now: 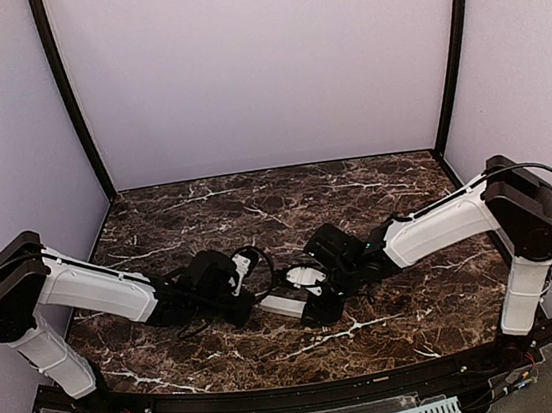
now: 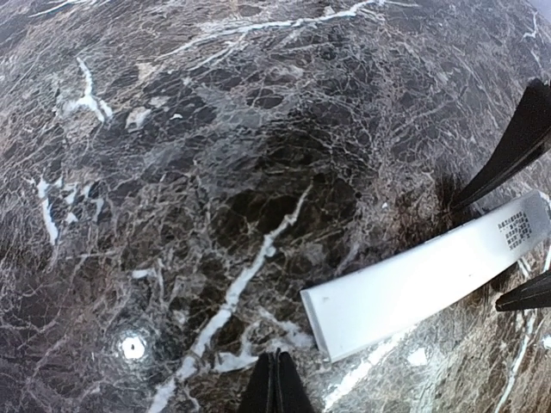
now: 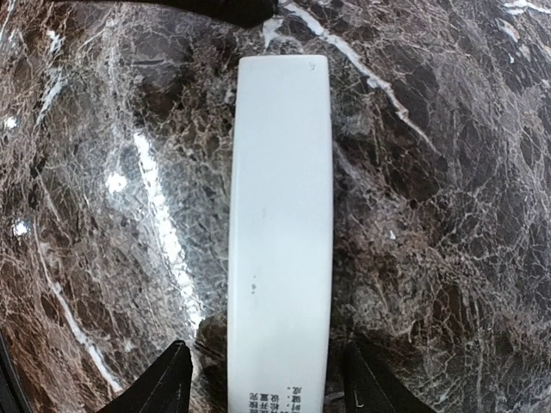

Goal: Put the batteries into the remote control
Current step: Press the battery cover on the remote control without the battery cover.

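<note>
The remote control (image 3: 280, 232) is a slim white bar lying flat on the marble table, its printed label facing up. It also shows in the left wrist view (image 2: 422, 280) and in the top view (image 1: 283, 304). My right gripper (image 3: 269, 383) is open and straddles the remote's labelled end, one finger (image 3: 168, 383) on each side with a gap to the remote. My left gripper (image 2: 275, 387) is shut and empty, its tip just off the remote's plain end. No batteries are in view.
The dark marble table (image 1: 375, 194) has purple walls on three sides. The two arms meet at the table's middle near its front (image 1: 276, 368). The right gripper's fingers (image 2: 508, 155) show at the right edge of the left wrist view.
</note>
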Controlling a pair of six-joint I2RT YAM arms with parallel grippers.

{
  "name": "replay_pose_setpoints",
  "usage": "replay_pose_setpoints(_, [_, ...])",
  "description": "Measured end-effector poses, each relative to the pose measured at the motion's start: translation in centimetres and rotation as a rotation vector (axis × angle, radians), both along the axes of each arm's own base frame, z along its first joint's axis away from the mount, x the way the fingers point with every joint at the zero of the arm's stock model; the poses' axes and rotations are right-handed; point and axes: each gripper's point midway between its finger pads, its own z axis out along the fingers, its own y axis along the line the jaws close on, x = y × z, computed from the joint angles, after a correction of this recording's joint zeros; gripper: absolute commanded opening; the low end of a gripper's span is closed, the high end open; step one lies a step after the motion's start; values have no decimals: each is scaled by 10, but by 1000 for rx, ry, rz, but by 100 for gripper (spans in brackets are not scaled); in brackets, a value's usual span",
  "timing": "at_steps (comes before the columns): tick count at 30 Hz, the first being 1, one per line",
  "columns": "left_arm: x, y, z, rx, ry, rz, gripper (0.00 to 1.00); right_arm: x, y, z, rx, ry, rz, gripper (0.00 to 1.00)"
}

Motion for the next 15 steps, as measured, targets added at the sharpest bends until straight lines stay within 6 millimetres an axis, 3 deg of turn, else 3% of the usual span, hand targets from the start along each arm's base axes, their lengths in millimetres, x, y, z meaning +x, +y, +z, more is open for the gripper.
replay_pose_setpoints(6, [6, 12, 7, -109, 43, 38, 0, -4, -14, -1, 26, -30, -31, 62])
replay_pose_setpoints(15, [3, 5, 10, -202, 84, 12, 0, -13, -40, -3, 129, -86, -92, 62])
